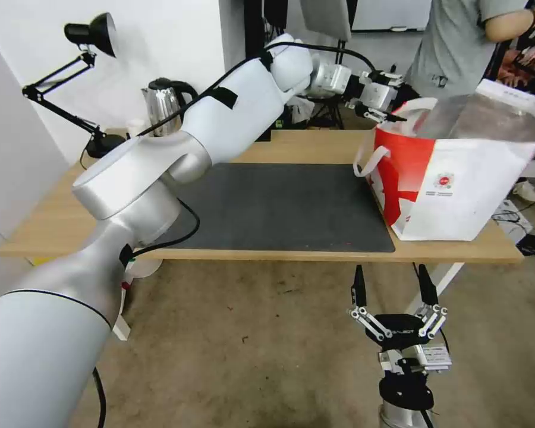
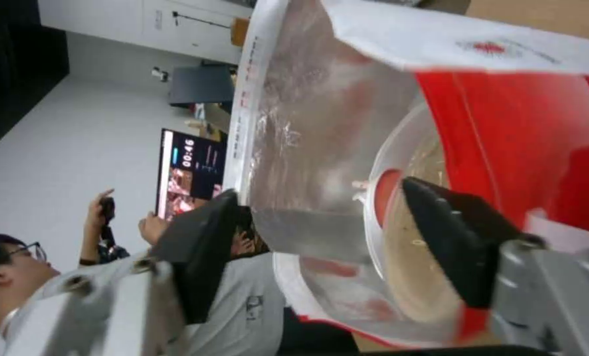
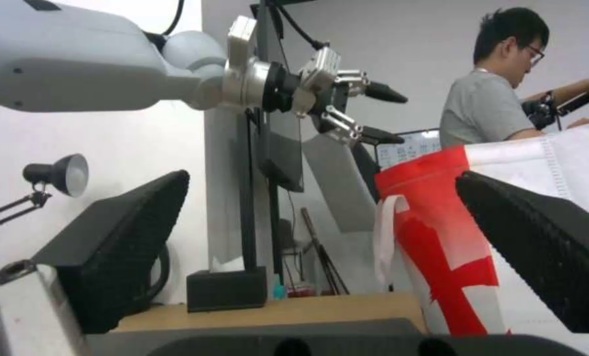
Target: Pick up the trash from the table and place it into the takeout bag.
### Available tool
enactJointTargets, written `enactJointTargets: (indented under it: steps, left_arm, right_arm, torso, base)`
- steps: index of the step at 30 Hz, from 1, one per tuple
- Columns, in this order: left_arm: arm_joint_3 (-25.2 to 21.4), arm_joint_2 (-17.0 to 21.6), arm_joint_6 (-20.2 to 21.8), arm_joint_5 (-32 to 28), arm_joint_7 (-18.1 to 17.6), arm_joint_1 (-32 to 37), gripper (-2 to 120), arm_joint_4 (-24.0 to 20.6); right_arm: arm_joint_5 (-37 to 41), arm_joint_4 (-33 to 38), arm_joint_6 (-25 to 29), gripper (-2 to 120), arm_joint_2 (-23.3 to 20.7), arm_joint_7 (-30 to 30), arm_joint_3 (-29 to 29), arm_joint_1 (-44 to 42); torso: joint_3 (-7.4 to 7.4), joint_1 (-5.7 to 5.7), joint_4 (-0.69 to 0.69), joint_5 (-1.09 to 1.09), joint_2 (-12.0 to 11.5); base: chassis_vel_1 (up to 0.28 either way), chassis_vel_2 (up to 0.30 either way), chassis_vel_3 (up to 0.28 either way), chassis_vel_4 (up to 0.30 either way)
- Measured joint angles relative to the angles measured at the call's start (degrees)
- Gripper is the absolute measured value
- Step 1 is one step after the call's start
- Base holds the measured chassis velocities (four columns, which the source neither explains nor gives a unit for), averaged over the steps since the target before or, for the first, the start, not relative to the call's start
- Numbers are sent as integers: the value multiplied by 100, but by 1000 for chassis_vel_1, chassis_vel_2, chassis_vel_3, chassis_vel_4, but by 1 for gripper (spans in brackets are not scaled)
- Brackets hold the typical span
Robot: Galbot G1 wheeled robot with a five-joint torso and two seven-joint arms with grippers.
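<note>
The long light-wood table [image 1: 59, 214] carries no leftovers on its dark grey mat [image 1: 279, 208], a sign, as far as can be judged, that the clearing job is at or near its end. The red-and-white takeout bag [image 1: 458, 190] stands open on the table's right end, partly on the mat's corner, with its foil lining exposed; the left wrist view looks down into it at a round white bowl [image 2: 400, 148] with tan contents, lying inside against the lining. Whether all three pieces of trash are in there cannot be told, since the rest of the bag's interior is hidden. The left gripper [image 1: 381, 109] is stretched out at the end of a long, raised arm that crosses the table from the near left, and it hangs just at the bag's nearer rim by one white loop handle [image 1: 368, 160]; its black fingers are spread wide with nothing between them, which suggests a release. The right gripper [image 1: 392, 285] waits low in front of the table's edge, fingers pointing up, likewise parted and empty. A black desk lamp [image 1: 83, 41] and a steel kettle [image 1: 163, 104] stand at the table's far left, well apart from the bag.
</note>
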Motion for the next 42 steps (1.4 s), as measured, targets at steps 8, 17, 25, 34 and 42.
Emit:
enactJointTargets:
  steps: [8, 17, 25, 34, 42]
  left_arm:
    - [-40, 6, 5, -20, 118, -47, 96, -10]
    - [-141, 236, 328, -814, 363, -117, 100, -206]
    - [-154, 1267, 998, -1844, 182, -298, 100, -966]
    - [-166, 3065, 1869, -2812, -471, -232, 100, -2608]
    - [-660, 4622, 2255, -3312, -919, 317, 100, -3887]
  right_arm:
    - [0, 0, 0, 100, 0, 0, 0, 0]
    - [0, 0, 0, 100, 0, 0, 0, 0]
    - [0, 0, 0, 100, 0, 0, 0, 0]
    - [0, 0, 0, 100, -1, 0, 0, -1]
    - [-1, 0, 0, 100, -1, 0, 0, 0]
  torso:
    - [0, 0, 0, 0, 0]
    - [0, 0, -1, 0, 0]
    - [0, 0, 2, -2, -1]
    - [0, 0, 0, -4, -1]
    - [-1, -1, 1, -3, -1]
  base:
    - [0, 0, 0, 0]
    - [0, 0, 0, 0]
    - [0, 0, 0, 0]
    - [0, 0, 0, 0]
    - [0, 0, 0, 0]
